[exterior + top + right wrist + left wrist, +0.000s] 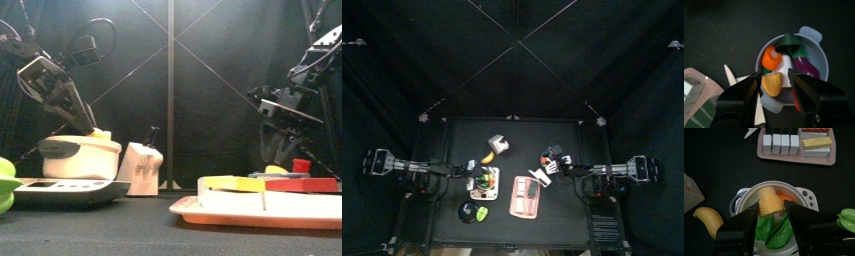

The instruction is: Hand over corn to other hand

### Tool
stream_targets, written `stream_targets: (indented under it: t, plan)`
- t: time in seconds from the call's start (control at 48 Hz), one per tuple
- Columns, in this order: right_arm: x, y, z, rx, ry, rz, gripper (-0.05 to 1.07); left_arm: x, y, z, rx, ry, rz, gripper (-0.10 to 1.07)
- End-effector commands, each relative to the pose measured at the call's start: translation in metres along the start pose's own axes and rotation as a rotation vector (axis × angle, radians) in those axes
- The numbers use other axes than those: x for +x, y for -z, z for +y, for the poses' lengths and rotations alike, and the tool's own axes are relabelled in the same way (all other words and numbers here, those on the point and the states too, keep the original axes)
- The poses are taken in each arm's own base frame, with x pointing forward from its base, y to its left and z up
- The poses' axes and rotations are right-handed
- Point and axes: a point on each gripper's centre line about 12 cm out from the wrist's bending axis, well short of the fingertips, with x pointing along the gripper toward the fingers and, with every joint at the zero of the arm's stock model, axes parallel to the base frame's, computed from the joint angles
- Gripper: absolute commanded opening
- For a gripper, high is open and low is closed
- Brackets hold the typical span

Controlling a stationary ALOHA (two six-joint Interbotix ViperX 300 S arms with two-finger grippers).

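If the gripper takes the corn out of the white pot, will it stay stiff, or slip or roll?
The corn looks like moulded toy plastic, so probably stiff and light. Its kernel ridges may help the jaws, yet the glossy surface could slip. Being rounded and tapered, it would likely roll if dropped. It leans among other vegetables in the white pot, which may shift.

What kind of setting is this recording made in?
Probably a robot test booth with play food: black curtains pen a small black table, holding a white pot of toy vegetables and a pink tray.
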Motion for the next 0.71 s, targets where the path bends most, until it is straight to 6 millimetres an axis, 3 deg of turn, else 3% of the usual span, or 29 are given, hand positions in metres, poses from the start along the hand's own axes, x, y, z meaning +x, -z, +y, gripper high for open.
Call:
stream_targets:
  t: [0.0,0.125,0.354,0.5,0.688]
  plan:
    - [-0.018,-0.013,0.022,-0.004,-0.105,-0.049,0.83,-0.008,-0.021,-0.001,0.051,-0.004,-0.089,0.66]
    - [-0.037,-0.017,0.048,0.015,-0.240,-0.055,0.82,-0.017,-0.039,-0.002,0.081,-0.018,-0.217,0.66]
    - [-0.050,-0.011,0.080,0.078,-0.533,0.004,0.82,-0.019,-0.056,-0.002,0.110,-0.054,-0.421,0.66]
    - [-0.056,-0.022,0.090,0.141,-0.704,-0.007,0.82,-0.009,-0.065,-0.003,0.142,-0.059,-0.491,0.66]
    - [-0.058,-0.033,0.093,0.171,-0.768,-0.033,0.82,0.017,-0.078,-0.003,0.155,-0.058,-0.515,0.66]
